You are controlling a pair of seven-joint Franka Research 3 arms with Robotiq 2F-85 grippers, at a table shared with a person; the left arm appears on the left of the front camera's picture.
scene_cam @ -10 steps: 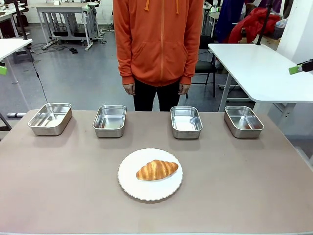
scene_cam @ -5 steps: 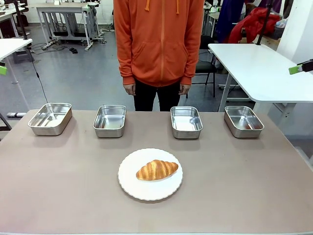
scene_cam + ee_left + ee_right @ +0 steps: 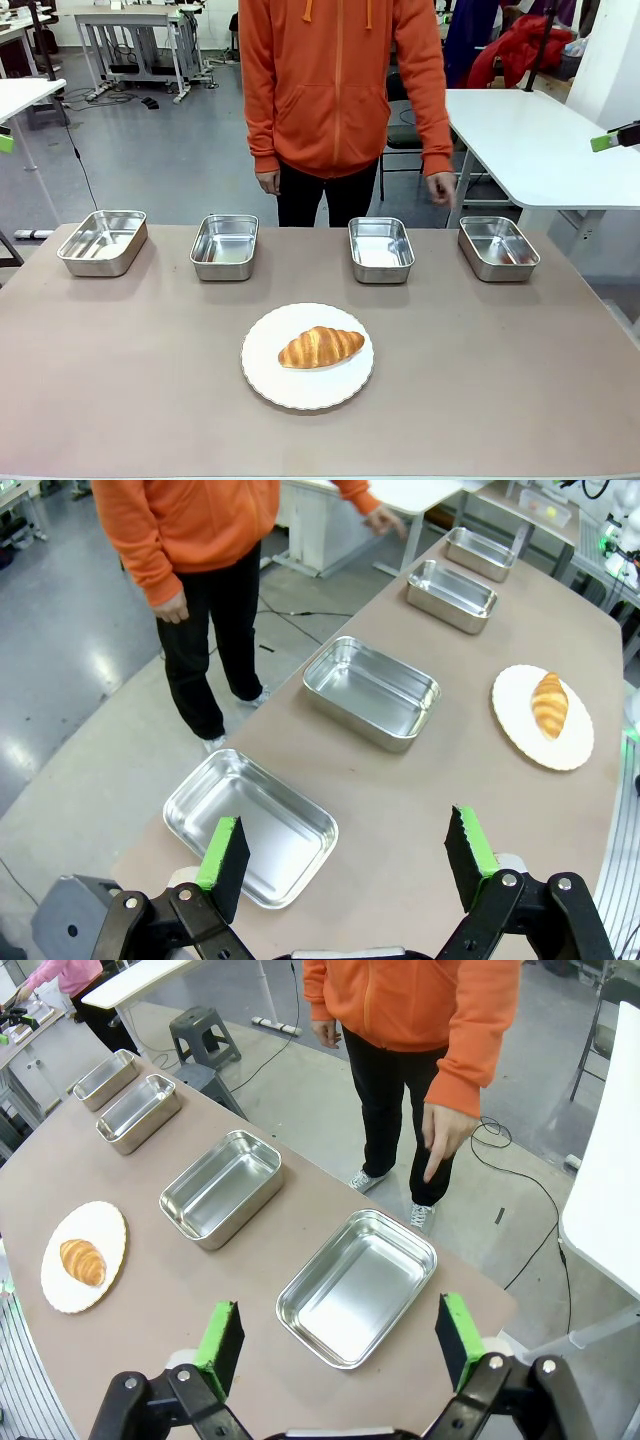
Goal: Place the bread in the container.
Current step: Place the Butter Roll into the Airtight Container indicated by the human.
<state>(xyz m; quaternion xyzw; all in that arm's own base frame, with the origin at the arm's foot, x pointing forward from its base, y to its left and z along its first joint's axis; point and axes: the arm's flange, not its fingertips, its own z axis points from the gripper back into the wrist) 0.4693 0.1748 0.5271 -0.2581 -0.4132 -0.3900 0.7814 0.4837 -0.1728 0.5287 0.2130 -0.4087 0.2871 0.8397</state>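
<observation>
my left fingers (image 3: 345, 825) stood wide apart, green pads facing each other, nothing between them, looking down on the left end of the desk (image 3: 130, 380). my right fingers (image 3: 338, 1308) were spread just as wide and just as empty above the right end.

nearest to me on the desk lay the bread (image 3: 320, 346), resting in the middle of a round white plate (image 3: 260, 380). beyond it ran a row of four shiny steel pans, each apart from the next and each empty: the far-left container (image 3: 102, 242), the second container (image 3: 224, 247), the third container (image 3: 381, 250) and the far-right container (image 3: 498, 248). my left wrist view put the far-left one just past my fingers, with the bread off to one side. my right wrist view put the far-right one closest.

past the desk's far edge stood a person (image 3: 335, 90) in an orange hoodie. the front view showed one hand (image 3: 266, 182) hanging by the hip and the other hand (image 3: 440, 188) swung outward, above the gap between the third and far-right containers. my right wrist view added that this hand had a finger pointing downward, off the desk's edge, near the far-right container.
</observation>
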